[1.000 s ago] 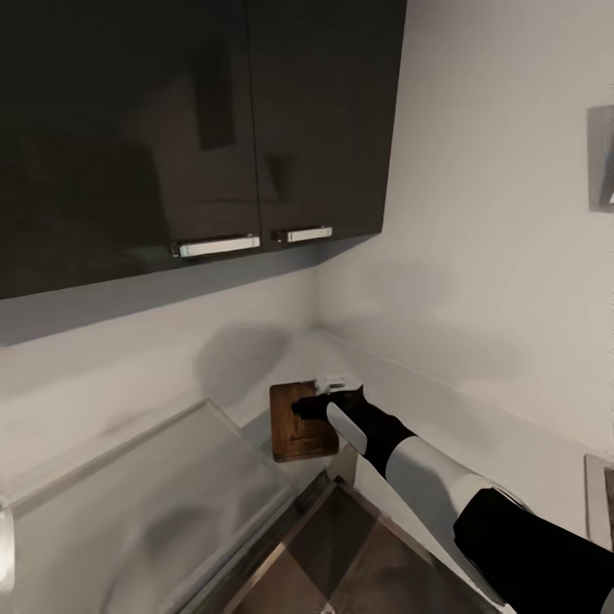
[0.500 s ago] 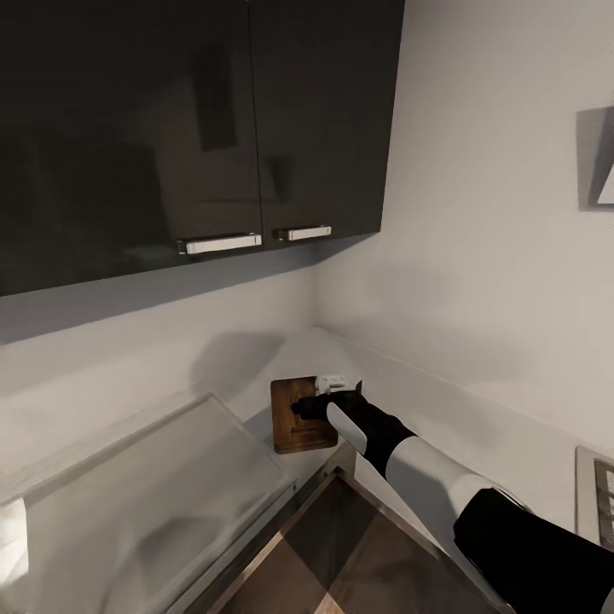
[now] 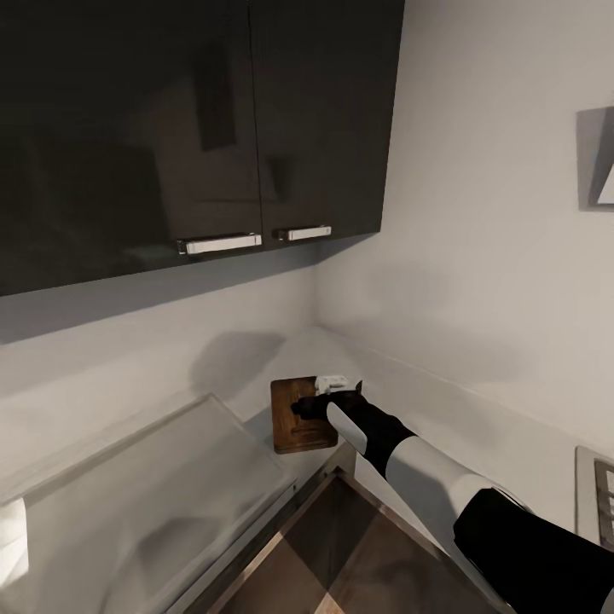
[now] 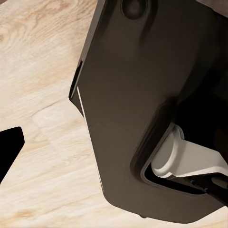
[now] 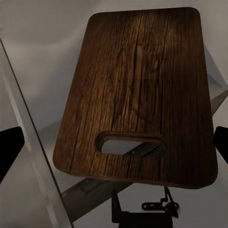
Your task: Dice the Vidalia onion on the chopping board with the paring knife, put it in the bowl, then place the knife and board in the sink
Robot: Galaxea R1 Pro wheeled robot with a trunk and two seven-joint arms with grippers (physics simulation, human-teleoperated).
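The right gripper [image 3: 317,402], black-fingered at the end of a white and black forearm, hovers over the near end of the chopping board [image 3: 300,418], a rectangular dark brown wooden slab with rounded corners and a slot-shaped handle hole; in the right wrist view its two dark fingertips [image 5: 10,153] sit far apart at either edge of the picture, so the jaws are spread wide and hold nothing, with the board's [image 5: 140,90] slotted end nearest them. Over the last half second nothing has shifted, arm and camera alike holding steady after an earlier small swing of the head, which reads as a pause to line up a grasp on the board. The board lies on the smooth grey countertop [image 3: 426,401] in the corner, at about 2 o'clock from the flat steel drainboard [image 3: 128,495]. The left gripper's [image 4: 9,142] state I cannot tell, and neither onion nor knife can be made out, so progress is uncertain
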